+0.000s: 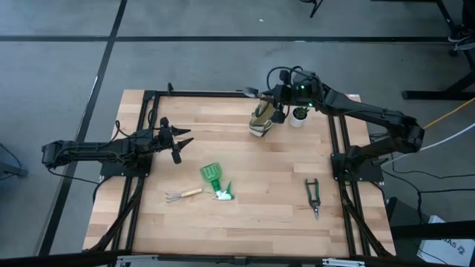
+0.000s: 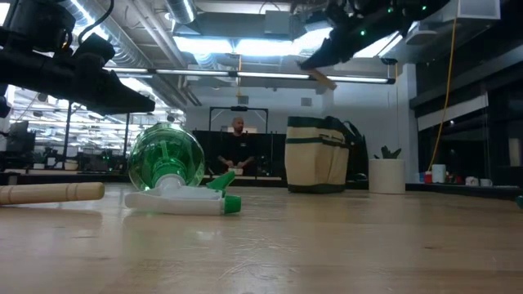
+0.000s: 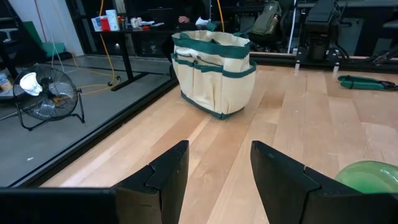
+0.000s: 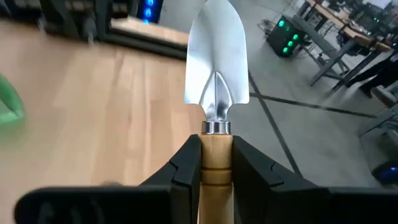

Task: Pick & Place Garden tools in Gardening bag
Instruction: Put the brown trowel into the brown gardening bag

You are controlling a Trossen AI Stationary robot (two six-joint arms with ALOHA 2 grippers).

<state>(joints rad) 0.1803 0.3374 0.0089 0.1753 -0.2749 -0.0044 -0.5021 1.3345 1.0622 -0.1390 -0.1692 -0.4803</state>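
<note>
Right gripper (image 4: 215, 163): your fingers clamp the trowel (image 4: 216, 87) by its wooden handle, raised over the gardening bag (image 1: 262, 119) for dropping in | left gripper (image 3: 214, 171): fingers spread, empty, waiting above the bench (image 1: 245, 215) | rake, spray bottle, shears not yet bagged

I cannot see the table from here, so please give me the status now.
Right claw shut on trowel, above gardening bag. Left claw open, waiting. Nothing blocks the bag.

right gripper (image 4: 216, 163) | fingers (image 4: 184, 167) clamp trowel (image 4: 216, 93) handle | blade over table (image 4: 93, 106)
</note>
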